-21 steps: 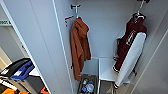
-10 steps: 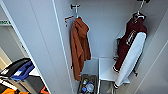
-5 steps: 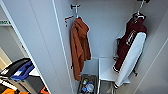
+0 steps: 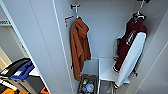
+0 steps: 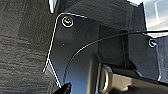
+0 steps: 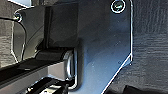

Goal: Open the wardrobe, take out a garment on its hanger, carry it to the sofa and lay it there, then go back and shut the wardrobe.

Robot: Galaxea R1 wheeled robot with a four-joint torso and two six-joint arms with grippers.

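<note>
Both wrist views look down on dark carpet (image 5: 22,50), and whether the grippers are open or closed I cannot tell. In the head view the wardrobe (image 4: 45,37) stands open. The garment (image 4: 130,47) hangs on its hanger (image 4: 138,15) at 2 o'clock, well apart from an orange hooded garment (image 4: 80,45) at 11 o'clock.

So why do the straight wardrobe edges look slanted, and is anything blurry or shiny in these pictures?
Head view: the wide lens splays the wardrobe edges outward; the garment looks soft but evenly lit. Left wrist view: pale glare streaks the robot's dark plate. Right wrist view: the same plate is blurred close up.
</note>
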